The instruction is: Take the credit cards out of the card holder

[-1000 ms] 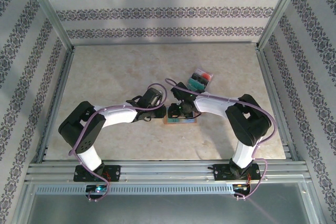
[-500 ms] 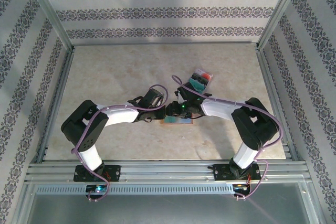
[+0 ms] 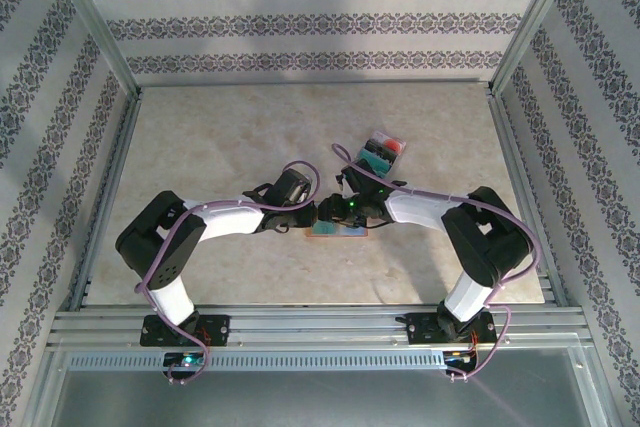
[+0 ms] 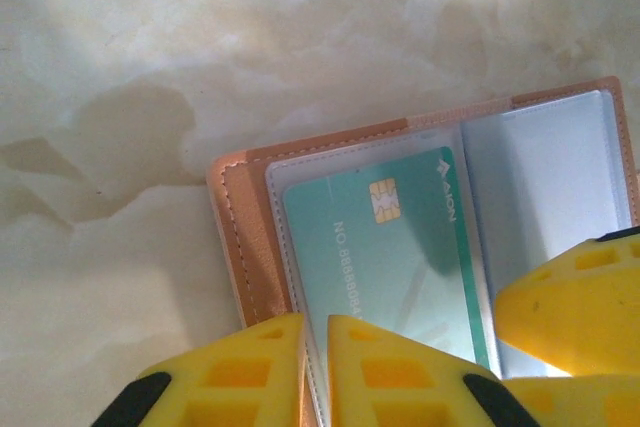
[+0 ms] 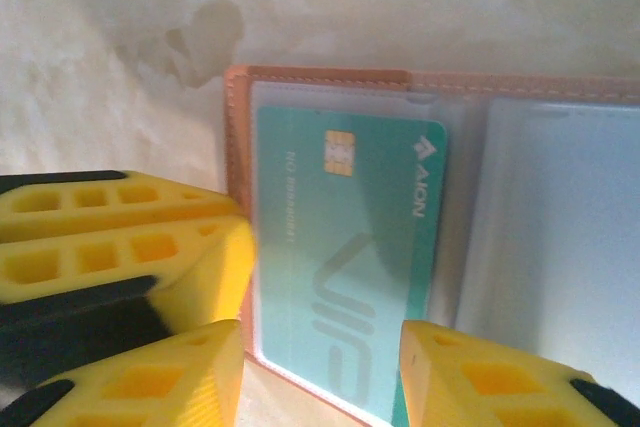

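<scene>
Left fingers [image 4: 390, 372] nearly closed, at the left edge of the salmon-pink card holder [image 4: 245, 217], apparently to pin it flat and open on the marble-look tabletop [image 4: 150, 67] against any pull. Right fingers [image 5: 190, 377] roughly half spread, tips set either side of the near end of a teal credit card [image 5: 340, 267]; no clamp on it to be made out. Card holder lying open between the two arms, a little nearer than the tabletop's middle. Teal card tucked inside the left clear pocket, chip and print showing through the plastic; neighbouring clear pocket [image 4: 545, 177] apparently empty. Farther back and to the right, well apart from the holder, a small stack of cards [image 3: 382, 152] in teal and red with something dark. Judged from that: most of the emptying done, one card yet to pull. Next move likely to call for a pinch on the card's near end and a straight slide out of the sleeve, the left hold countering the drag. Risk: slick plastic, thin edge, holder lifting or folding shut.
</scene>
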Tool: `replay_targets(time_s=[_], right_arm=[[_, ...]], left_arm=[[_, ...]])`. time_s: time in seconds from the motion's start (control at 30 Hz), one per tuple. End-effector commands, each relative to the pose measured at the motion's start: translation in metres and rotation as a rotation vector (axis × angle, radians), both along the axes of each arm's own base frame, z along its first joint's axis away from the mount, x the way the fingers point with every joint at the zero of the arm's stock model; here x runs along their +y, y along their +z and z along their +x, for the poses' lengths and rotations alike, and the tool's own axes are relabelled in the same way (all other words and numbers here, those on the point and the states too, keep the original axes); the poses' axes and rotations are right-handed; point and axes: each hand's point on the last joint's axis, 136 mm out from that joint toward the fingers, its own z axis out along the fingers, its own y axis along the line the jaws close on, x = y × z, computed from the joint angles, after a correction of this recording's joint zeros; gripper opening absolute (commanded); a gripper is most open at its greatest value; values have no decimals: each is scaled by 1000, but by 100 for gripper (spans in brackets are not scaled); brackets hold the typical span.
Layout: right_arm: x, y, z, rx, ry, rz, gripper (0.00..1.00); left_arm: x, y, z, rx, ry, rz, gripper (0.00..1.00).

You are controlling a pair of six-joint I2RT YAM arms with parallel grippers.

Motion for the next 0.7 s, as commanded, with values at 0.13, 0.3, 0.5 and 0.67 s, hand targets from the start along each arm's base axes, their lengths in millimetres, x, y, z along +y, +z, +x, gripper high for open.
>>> replay_targets(time_s=[0.13,0.3,0.5,0.67], right_arm=[[-9,-12,-4,18,12,-140,47],[-9,-12,-6,24,6,-145,47],[-10,-16,-7,32,-2,-168,47],[-5,-25,-10,52,7,-171,48]], left_arm=[[10,6,-6,-12,22,36,19],[9,-2,-8,6,14,36,17],[6,-6,-10,21,-1,35,14],[5,-15,-12,43,-20,50,13]])
